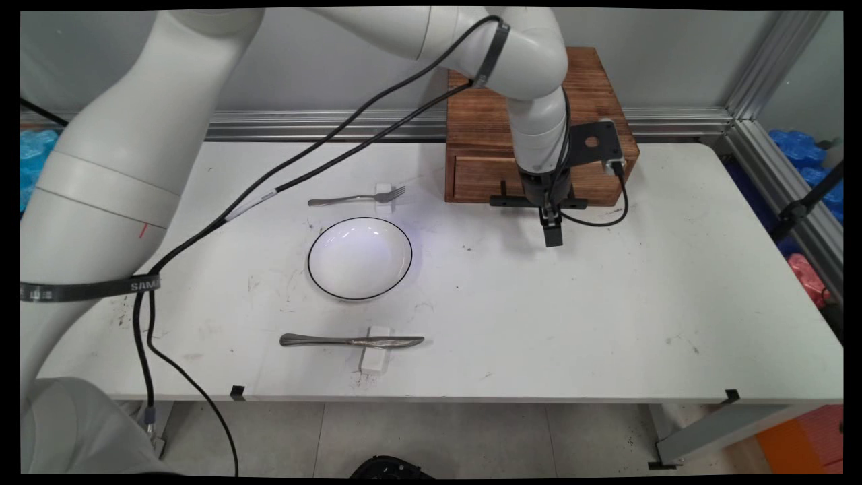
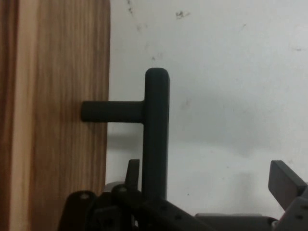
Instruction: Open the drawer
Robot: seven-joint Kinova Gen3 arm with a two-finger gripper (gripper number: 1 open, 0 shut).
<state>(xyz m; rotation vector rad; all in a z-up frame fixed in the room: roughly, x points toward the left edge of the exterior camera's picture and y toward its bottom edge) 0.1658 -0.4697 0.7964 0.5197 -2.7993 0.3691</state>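
A white table (image 1: pixel 606 323) fills most of the main view, with a grey wall behind it. At the upper centre right of the frame, against the wall, stands a wooden drawer box (image 1: pixel 599 87); its drawer front (image 1: pixel 485 176) faces the camera and carries a black bar handle (image 1: pixel 506 201) running across its lower edge. The white arm comes down in front of the box, and its black gripper (image 1: pixel 553 232) straddles the handle, over bare table. In the hand view the wooden front (image 2: pixel 53 115) fills the left of the frame, and the handle (image 2: pixel 156 130) stands out from it on a short post, its bar running down to the bottom edge beside the left finger (image 2: pixel 132 173). The right finger (image 2: pixel 286 183) sits far off at the lower right, so the fingers are spread wide and hold nothing. Left of centre in the main view lies a white bowl with a thin black rim (image 1: pixel 360 258). Above it a fork (image 1: pixel 358 197) rests across a small white block (image 1: pixel 383 190); below it a knife (image 1: pixel 350 341) rests across another white block (image 1: pixel 375 358).
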